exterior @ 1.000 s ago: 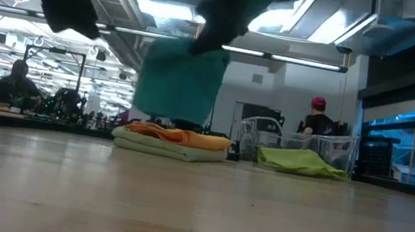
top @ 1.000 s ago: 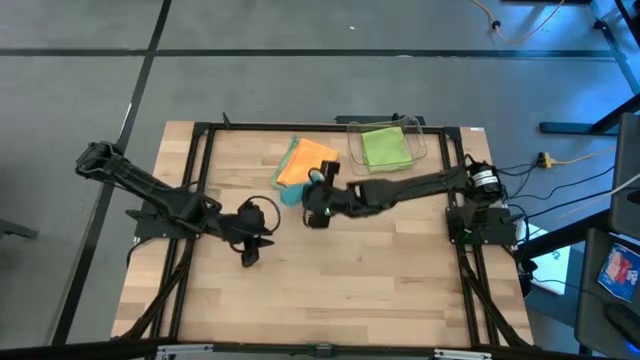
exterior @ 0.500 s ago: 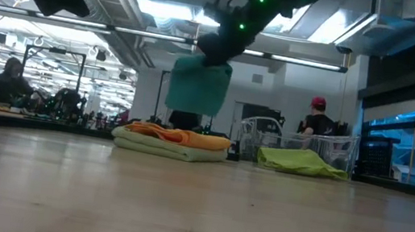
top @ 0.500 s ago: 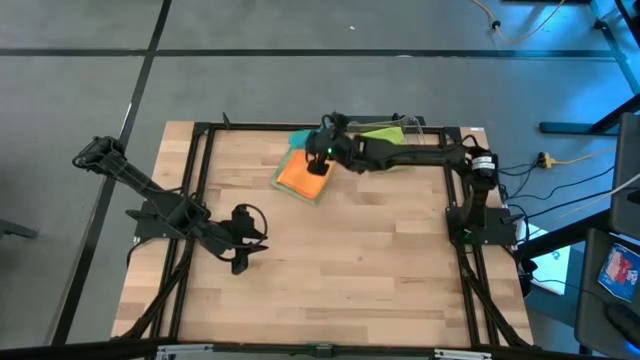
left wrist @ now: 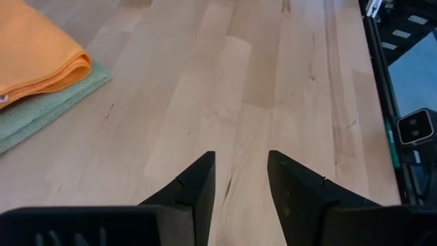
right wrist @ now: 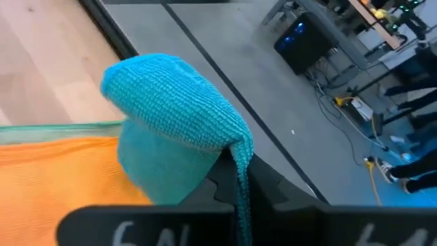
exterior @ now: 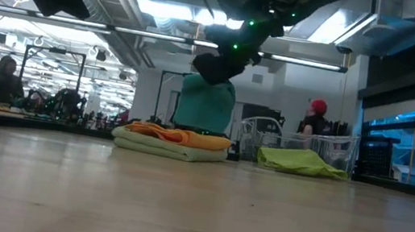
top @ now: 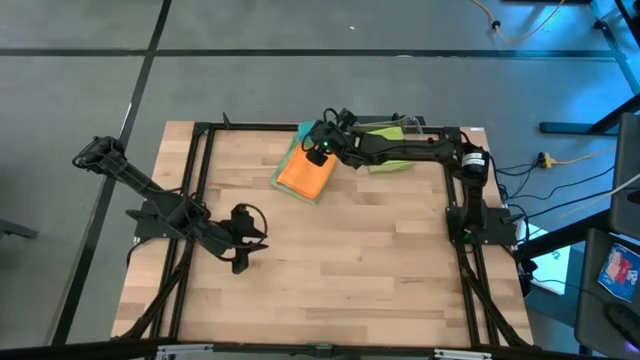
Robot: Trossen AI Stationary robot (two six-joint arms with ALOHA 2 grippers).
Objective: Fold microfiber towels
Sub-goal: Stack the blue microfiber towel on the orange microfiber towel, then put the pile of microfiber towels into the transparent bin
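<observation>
High view has the right gripper (top: 322, 148) near the top centre of the frame, clamped on the folded teal microfiber towel (right wrist: 179, 116), hanging it right over the stack. That stack is the folded orange towel (top: 304, 173) on the pale sage green one (left wrist: 42, 109). One lime green towel (top: 385, 148) sits unfolded-looking in the clear plastic bin (top: 437, 137). So four towels, roughly three done. Left gripper (top: 240, 262) waits lower left, fingers parted, empty.

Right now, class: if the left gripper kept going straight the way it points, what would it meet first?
Probably only bare table. The left gripper, jaws apart and empty, aims across open wood. The orange towel stacked on the pale green towel lies off to one side of that line.
</observation>
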